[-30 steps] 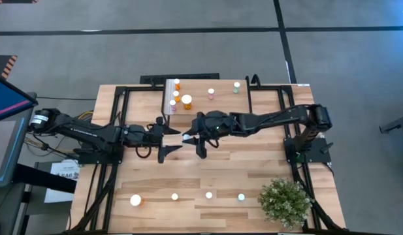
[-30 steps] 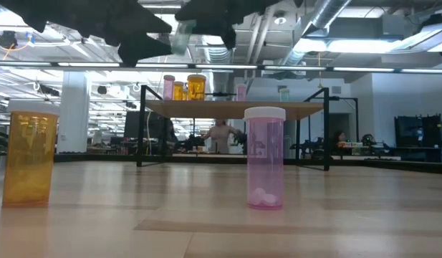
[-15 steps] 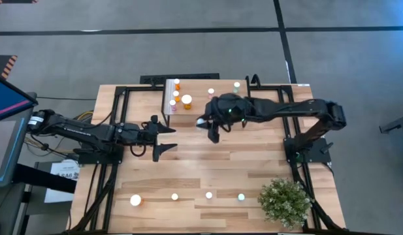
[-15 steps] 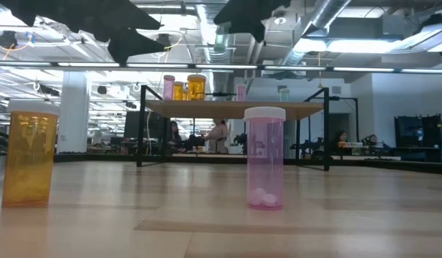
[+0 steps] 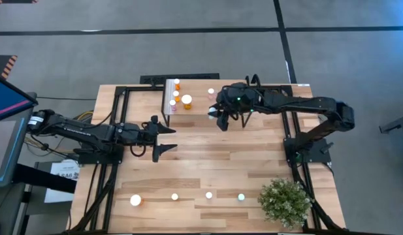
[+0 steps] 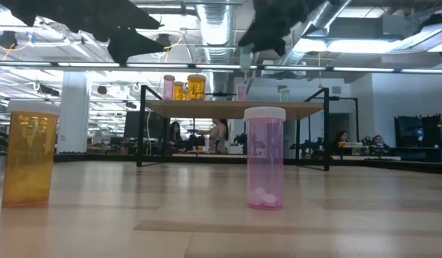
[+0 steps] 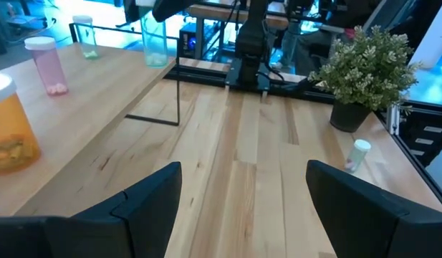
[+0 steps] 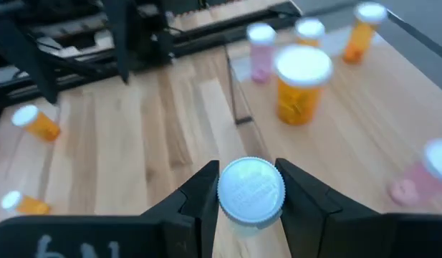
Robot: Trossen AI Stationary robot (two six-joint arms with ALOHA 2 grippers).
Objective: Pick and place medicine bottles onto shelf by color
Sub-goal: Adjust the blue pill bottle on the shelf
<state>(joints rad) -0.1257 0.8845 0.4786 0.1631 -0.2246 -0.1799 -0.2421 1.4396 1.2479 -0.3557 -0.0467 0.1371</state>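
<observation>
My right gripper (image 5: 217,117) hangs above the table beside the shelf's (image 5: 224,98) near edge, shut on a teal-green, white-capped bottle (image 7: 155,39). The shelf is a light wood top on thin black legs. On it stand orange bottles (image 5: 177,85), a larger orange one (image 5: 187,101), two pink ones (image 5: 211,93) and a teal one (image 5: 236,86). My left gripper (image 5: 167,137) is open and holds nothing, out over the table's middle left. My right gripper pinches the teal bottle at its top, one finger (image 8: 206,195) on each side of the white cap (image 8: 251,188). The fingers come in at a slant, pointing more forward than down. The bottle hangs upright below them (image 6: 246,57), lifted clear of table and shelf.
A row of bottles stands along the table's near edge: a large orange one (image 5: 135,200), two small ones (image 5: 174,196), a teal one (image 5: 240,196). A potted plant (image 5: 284,201) fills the near right corner. Bare wood lies between that row and the shelf.
My right gripper has carried the teal bottle from the table's middle, close by my left gripper, toward the far edge and the right, up to the shelf. My left gripper has drawn back a little toward the table's left and stays open.
</observation>
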